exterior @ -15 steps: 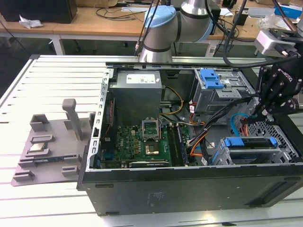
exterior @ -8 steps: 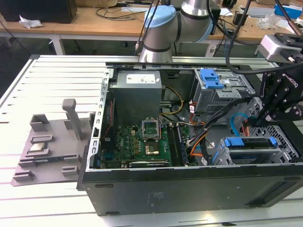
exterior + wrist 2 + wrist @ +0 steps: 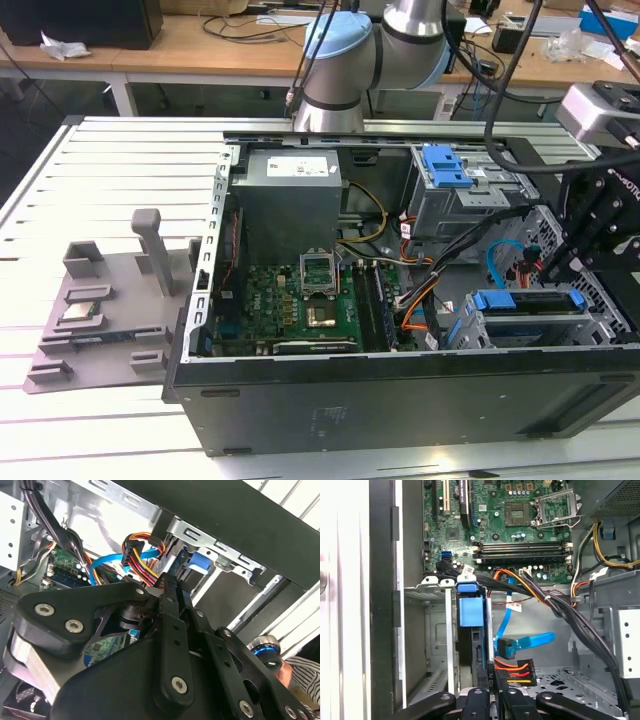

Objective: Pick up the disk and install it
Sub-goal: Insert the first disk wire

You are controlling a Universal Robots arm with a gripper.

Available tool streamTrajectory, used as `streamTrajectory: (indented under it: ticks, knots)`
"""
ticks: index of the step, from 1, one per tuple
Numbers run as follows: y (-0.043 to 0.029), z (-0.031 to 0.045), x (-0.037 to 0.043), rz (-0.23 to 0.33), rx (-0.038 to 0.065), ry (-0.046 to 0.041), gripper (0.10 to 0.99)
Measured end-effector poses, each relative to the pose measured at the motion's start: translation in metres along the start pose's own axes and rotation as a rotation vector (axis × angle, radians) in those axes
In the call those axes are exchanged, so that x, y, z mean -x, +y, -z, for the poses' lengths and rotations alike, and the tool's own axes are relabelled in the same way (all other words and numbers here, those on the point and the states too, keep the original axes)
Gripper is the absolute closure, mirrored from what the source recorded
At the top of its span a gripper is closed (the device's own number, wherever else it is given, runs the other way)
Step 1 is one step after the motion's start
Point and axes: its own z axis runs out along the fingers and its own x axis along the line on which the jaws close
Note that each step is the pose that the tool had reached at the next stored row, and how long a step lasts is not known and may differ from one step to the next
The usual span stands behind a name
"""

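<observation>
The disk [image 3: 476, 650] stands on edge in the drive cage [image 3: 435, 630] at the case's corner, its blue carrier bracket [image 3: 470, 611] at the end toward the motherboard. In the exterior view the disk [image 3: 540, 300] lies along the cage at the case's right front. My gripper [image 3: 490, 700] sits at the disk's other end, fingers drawn together on its thin edge. The second wrist view shows the two fingers [image 3: 172, 600] pressed close, pointing at the blue bracket [image 3: 199, 561]. In the exterior view the gripper [image 3: 585, 250] hangs just over the cage's right end.
A blue data cable [image 3: 530, 641] and a power plug with coloured wires [image 3: 512, 672] hang close beside the disk. Thick black cables [image 3: 580, 625] cross the case. The motherboard [image 3: 520, 525] lies beyond. Another blue carrier [image 3: 445, 165] sits in the rear bay. A grey fixture [image 3: 100, 320] lies outside, on the exterior view's left.
</observation>
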Motion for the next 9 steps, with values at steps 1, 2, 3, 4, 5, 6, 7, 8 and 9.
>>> streamTrajectory:
  ticks: [1, 2, 3, 4, 5, 6, 7, 8, 9]
  knots:
    - [0.0, -0.0001, -0.0009, 0.0, 0.0, 0.0, 0.918]
    - [-0.0001, -0.0002, -0.0017, 0.0, 0.0, 0.0001, 0.918]
    - [-0.0001, -0.0003, -0.0029, 0.0, 0.0, 0.0002, 0.918]
    - [-0.0003, -0.0004, -0.0052, 0.0, 0.0, 0.0002, 0.918]
    - [-0.0004, -0.0005, -0.0063, 0.0, 0.0, 0.0005, 0.918]
    - [-0.0005, -0.0009, -0.0068, 0.0, 0.0, 0.0007, 0.918]
    - [-0.0016, -0.0035, -0.0068, 0.0, 0.0, 0.0008, 0.918]
    - [-0.0028, -0.0056, -0.0067, 0.0, 0.001, 0.0007, 0.918]
    - [-0.0034, -0.0066, -0.0067, 0.0, 0.001, 0.0007, 0.918]
